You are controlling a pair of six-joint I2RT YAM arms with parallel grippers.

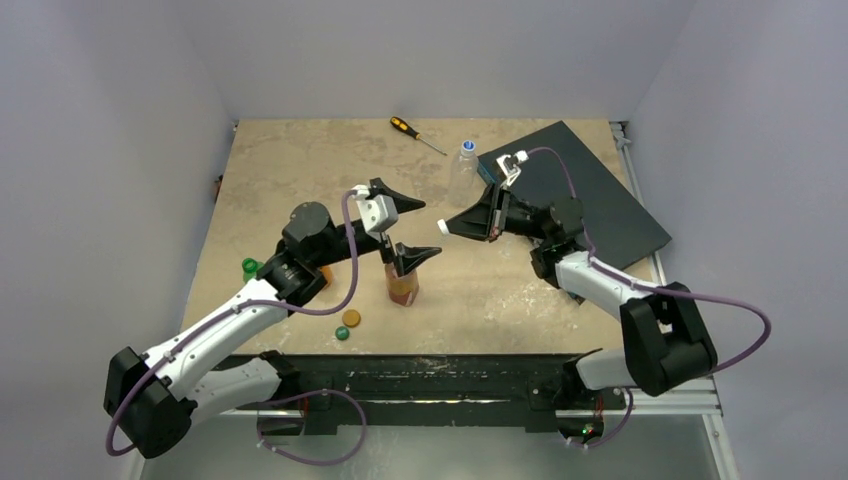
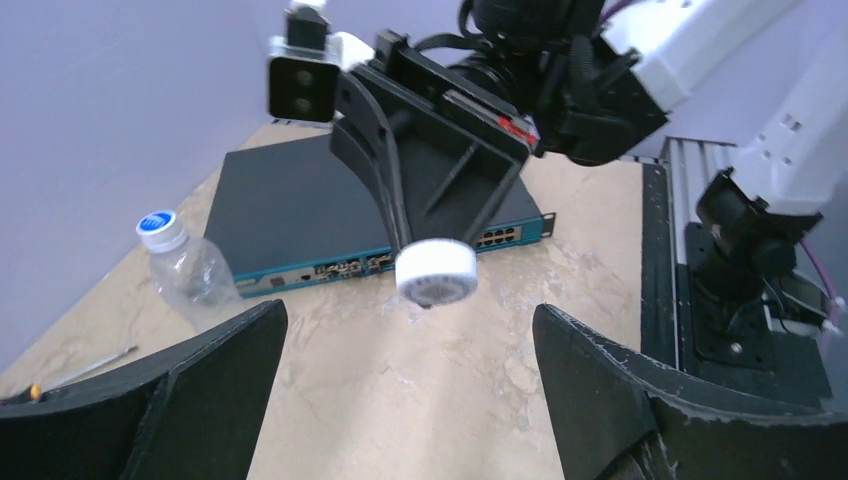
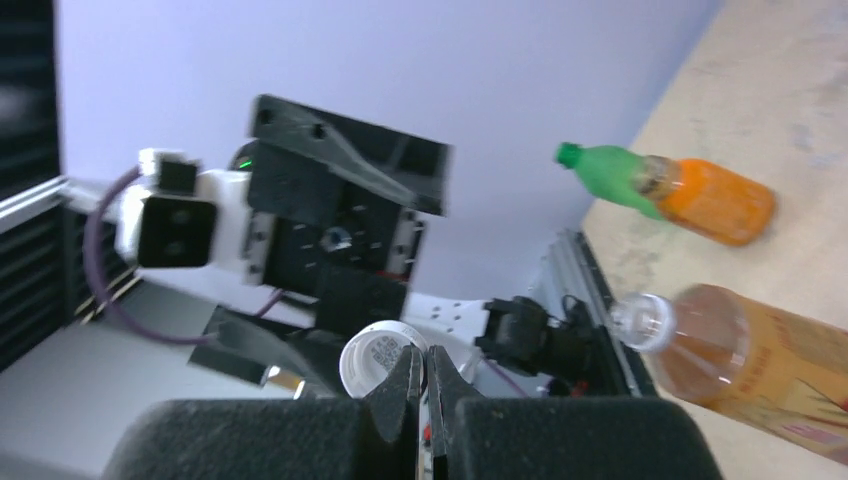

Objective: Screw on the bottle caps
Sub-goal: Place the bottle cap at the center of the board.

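right hand clamped on white cap by its rim, held in air facing left hand, left fingers wide apart, nothing between, amber bottle upright on worktop just below

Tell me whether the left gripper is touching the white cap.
Apart. In the left wrist view the white cap, pinched by the right gripper, sits between the spread fingers of the left gripper with clear gaps either side.
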